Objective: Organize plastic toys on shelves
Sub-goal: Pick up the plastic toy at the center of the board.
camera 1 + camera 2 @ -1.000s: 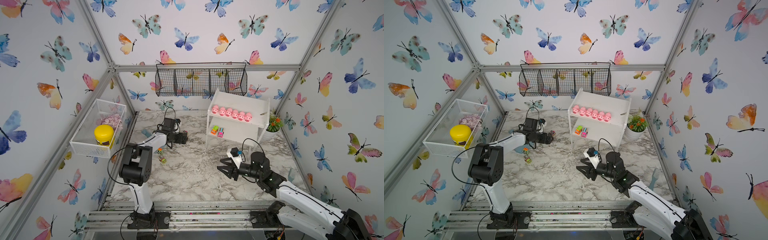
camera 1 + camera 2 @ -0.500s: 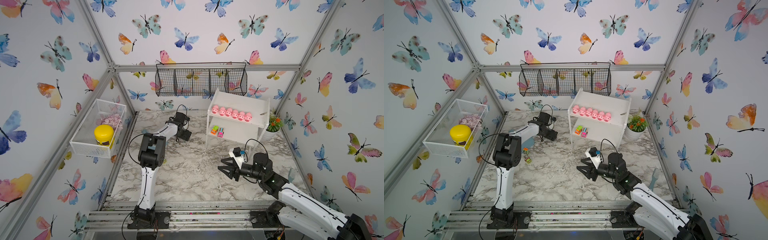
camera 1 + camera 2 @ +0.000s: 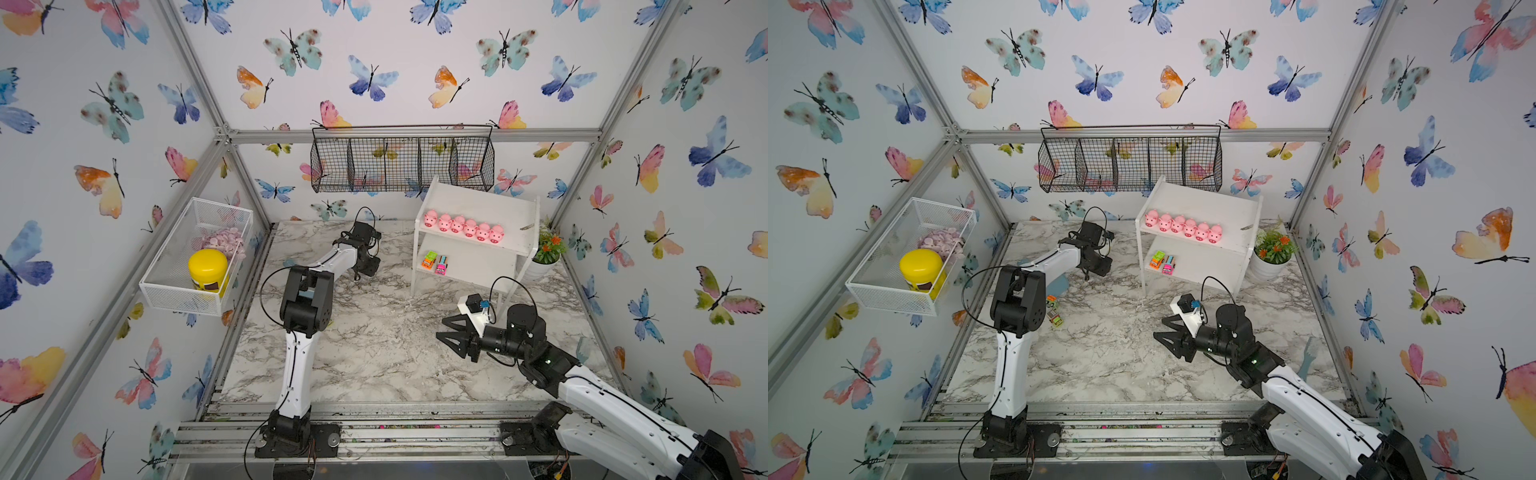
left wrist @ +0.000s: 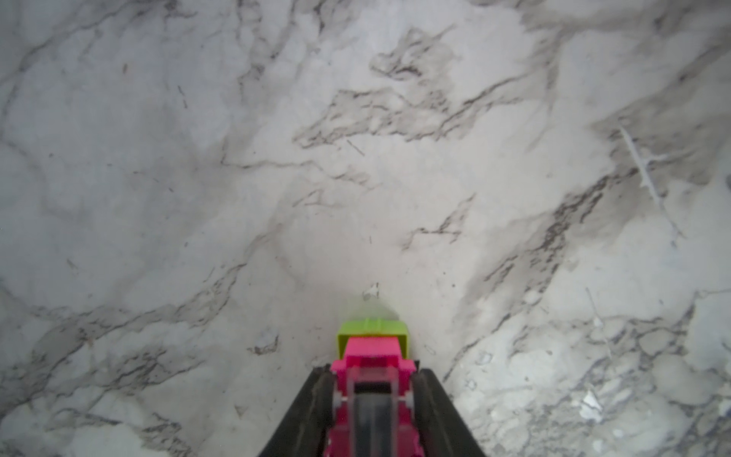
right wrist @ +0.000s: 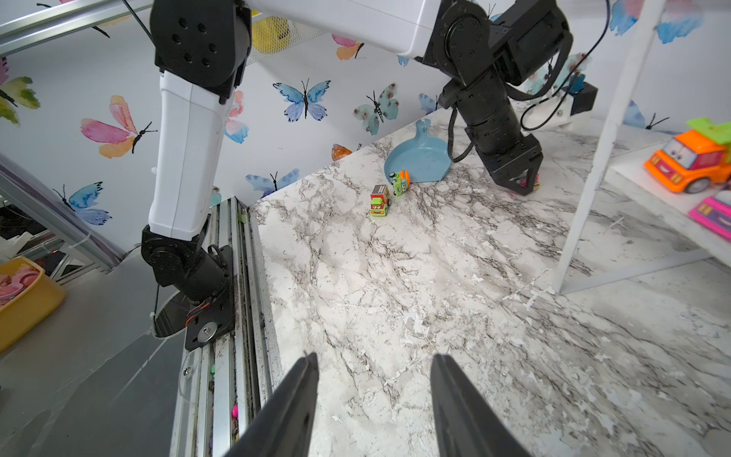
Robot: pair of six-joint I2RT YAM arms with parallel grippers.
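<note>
- The left arm has come down between the blue dish (image 5: 419, 160) and the shelf (image 3: 490, 208). The left gripper (image 4: 374, 372), wide a second ago, is now clamped on a pink-and-green truck (image 4: 370, 348), low over the marble table (image 3: 374, 353).
- The right gripper (image 5: 374, 357) has hardly moved, jaws apart above the table.
- Six pigs (image 3: 463, 226) line the top board.
- Two shelved trucks (image 3: 430, 261) sit on the lower board.
- Two loose trucks (image 5: 379, 201) stand beside the dish.

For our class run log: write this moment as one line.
left pincer: shut on pink truck | right pincer: open, empty | shelf: six pigs, two trucks | table: two more trucks
</note>
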